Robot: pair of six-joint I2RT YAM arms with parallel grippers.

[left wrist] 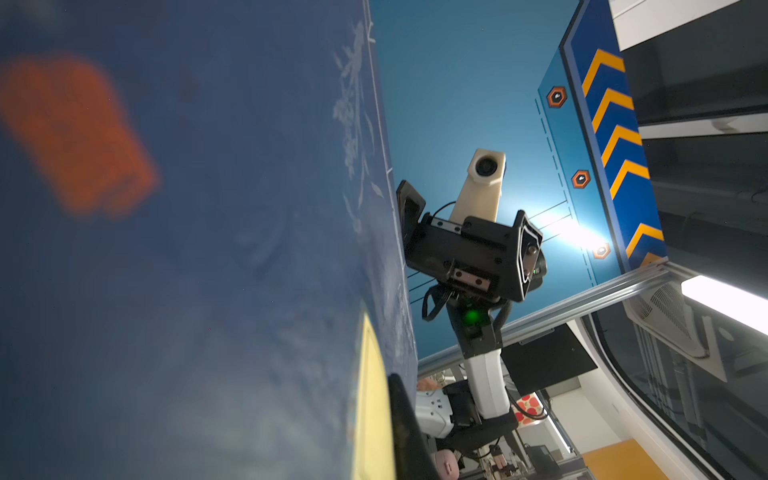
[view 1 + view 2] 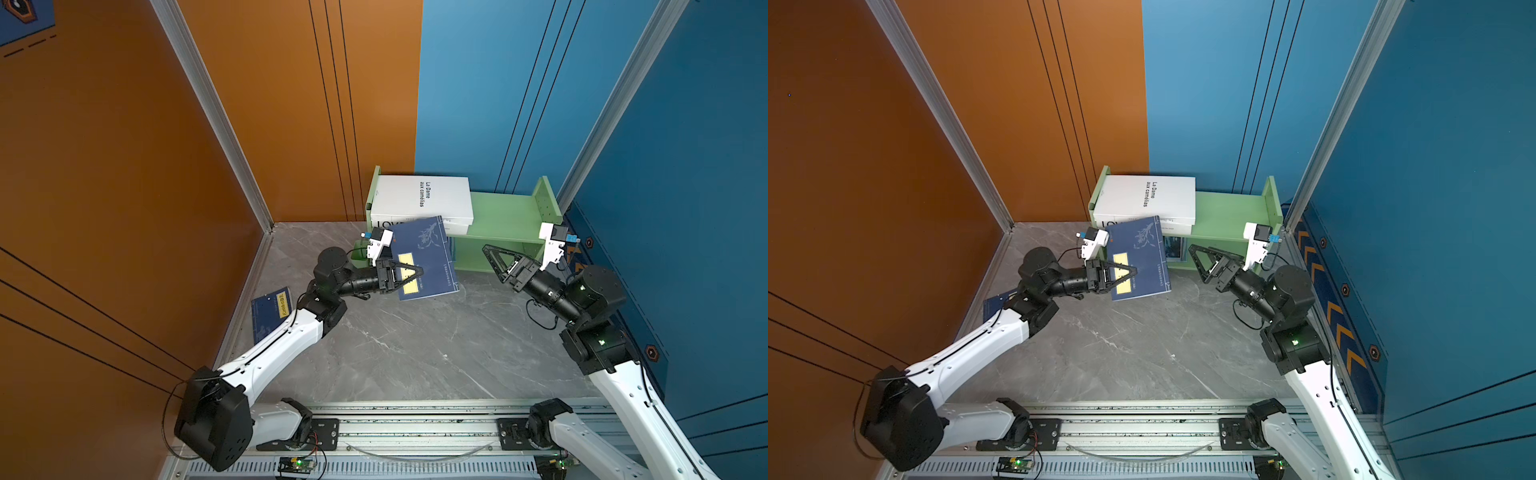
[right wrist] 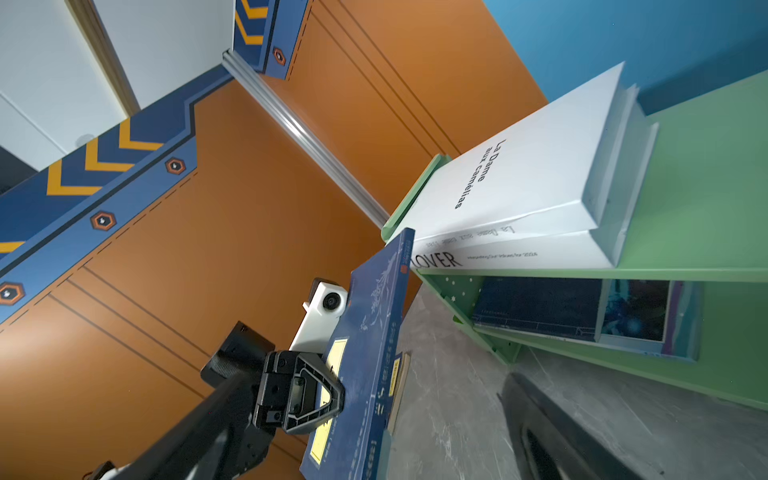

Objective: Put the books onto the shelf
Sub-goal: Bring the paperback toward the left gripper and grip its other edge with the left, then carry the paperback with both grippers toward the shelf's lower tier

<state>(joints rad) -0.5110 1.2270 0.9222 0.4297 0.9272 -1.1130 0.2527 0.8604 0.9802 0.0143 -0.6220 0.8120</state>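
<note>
An orange wall (image 2: 124, 187) closes the left side of the grey, marble-veined bench (image 2: 415, 345) and half its far edge. A light blue wall (image 2: 478, 83) takes the rest, and a darker blue wall (image 2: 706, 166) the right side. Aluminium posts (image 2: 214, 116) mark the far corners. A yellow-chevron strip (image 2: 1337, 328) runs along the right edge, a metal rail (image 2: 415, 419) along the near edge. A white ceiling light (image 1: 723, 301) shows in the left wrist view.

Left arm (image 2: 976, 349) hides part of the floor's navy book (image 2: 994, 306)
</note>
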